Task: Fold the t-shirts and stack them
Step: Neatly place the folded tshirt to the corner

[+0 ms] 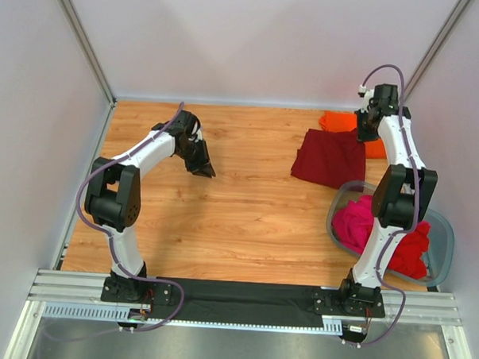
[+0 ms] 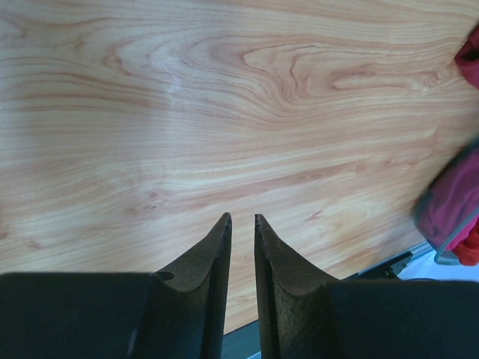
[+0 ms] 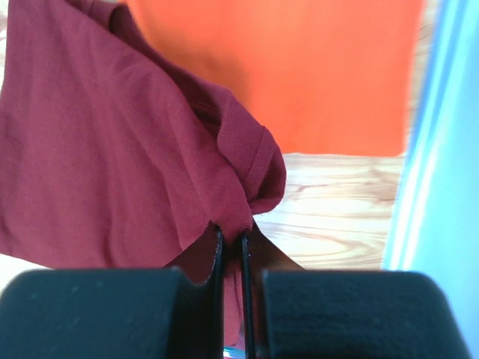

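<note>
Pinches an edge of the maroon t-shirt (image 3: 112, 149) in the right claw (image 3: 230, 250), fingers pressed together on the cloth, a bunched fold raised off the surface (image 3: 337, 202) (sleeve or hem corner, hard to call). Places that shirt at the far right of the wood, spreading away from the claw toward the left and the near side. Reads from above as a rough block, close to square and slightly skewed, so no strong long axis to work along. Drapes in soft folds near the pinch; plain, matte, no print to see.

Shows the orange t-shirt (image 3: 299, 67) just beyond, flat and bright in the far right corner; meets the maroon edge, overlapping or only touching, cannot tell.

Hangs the left claw (image 2: 242, 224) well off to the left over bare wood, fingers all but touching, nothing between them. Makes the right arm plainly the nearer one. Calls, most likely, for drawing the maroon t-shirt rightward and farther back, onto the orange one, to stack it.

Counts two more, crumpled in the grey tub (image 1: 442, 236) at the near right: the magenta-pink t-shirt (image 1: 355, 220) and the red t-shirt (image 1: 407, 249), neither folded yet.
</note>
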`<state>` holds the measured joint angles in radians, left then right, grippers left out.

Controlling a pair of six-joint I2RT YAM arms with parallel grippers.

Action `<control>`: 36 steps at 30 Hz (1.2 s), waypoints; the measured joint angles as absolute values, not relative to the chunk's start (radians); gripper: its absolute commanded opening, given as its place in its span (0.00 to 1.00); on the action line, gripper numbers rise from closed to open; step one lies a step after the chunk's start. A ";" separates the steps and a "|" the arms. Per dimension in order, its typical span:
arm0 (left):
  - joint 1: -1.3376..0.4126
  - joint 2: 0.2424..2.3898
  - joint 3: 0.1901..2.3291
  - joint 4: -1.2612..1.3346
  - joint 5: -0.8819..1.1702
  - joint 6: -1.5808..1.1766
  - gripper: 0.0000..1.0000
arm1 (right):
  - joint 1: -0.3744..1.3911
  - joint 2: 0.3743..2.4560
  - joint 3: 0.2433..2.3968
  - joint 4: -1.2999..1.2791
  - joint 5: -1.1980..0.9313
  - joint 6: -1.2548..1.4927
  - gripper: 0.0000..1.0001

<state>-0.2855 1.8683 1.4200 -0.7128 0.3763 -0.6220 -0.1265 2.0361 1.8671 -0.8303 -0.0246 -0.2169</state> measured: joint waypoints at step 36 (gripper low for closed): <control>-0.311 1.967 1.436 -0.700 0.358 -0.653 0.25 | -0.265 2.285 2.272 -0.639 -0.105 -0.327 0.00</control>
<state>-0.3111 1.9671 1.4361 -0.7002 0.3584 -0.6525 -0.2646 2.2848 2.2719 -0.6392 -0.1051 -0.3267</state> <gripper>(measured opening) 0.249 0.043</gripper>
